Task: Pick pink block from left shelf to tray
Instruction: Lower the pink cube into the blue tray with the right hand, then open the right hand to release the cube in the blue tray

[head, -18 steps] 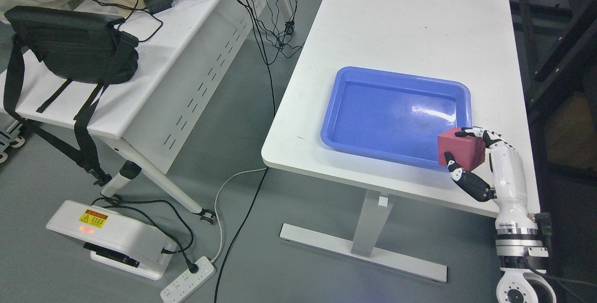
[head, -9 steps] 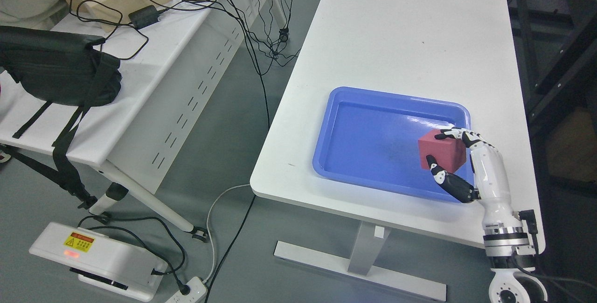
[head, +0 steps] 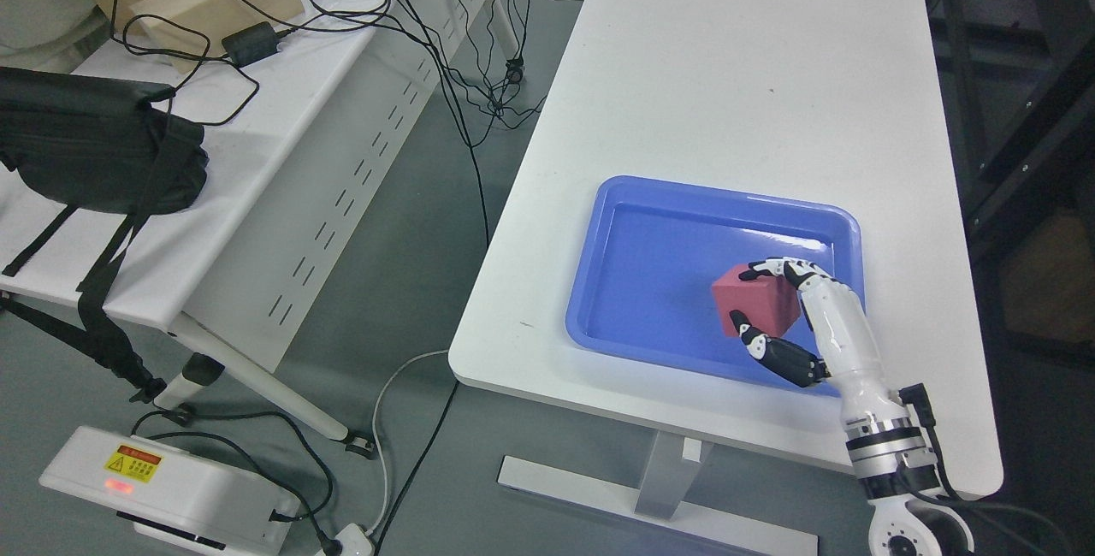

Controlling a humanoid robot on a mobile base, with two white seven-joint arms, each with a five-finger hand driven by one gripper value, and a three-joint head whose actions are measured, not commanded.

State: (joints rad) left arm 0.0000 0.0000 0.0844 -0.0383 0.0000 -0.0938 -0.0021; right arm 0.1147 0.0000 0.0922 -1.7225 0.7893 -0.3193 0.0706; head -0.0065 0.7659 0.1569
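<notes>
A: Block (head: 757,299), held in the right hand (head: 791,316) over the tray's (head: 629,334) near right part; fingers (head: 774,268) hooked over its top, thumb pressed on the near face; so, clamped on it.

B: Then the step, I judge, is the set-down; lower it until the base sits flat on the tray floor, well inside the rim, and only then loosen the fingers; letting go from height risks a bounce or a tumble over the edge.

A: Is it touching the floor yet?

B: Cannot tell from above; the underside and any gap beneath are hidden; the block reads more red than pink; the shelf and the left arm are out of view; the right arm is cut off at the bottom edge.
</notes>
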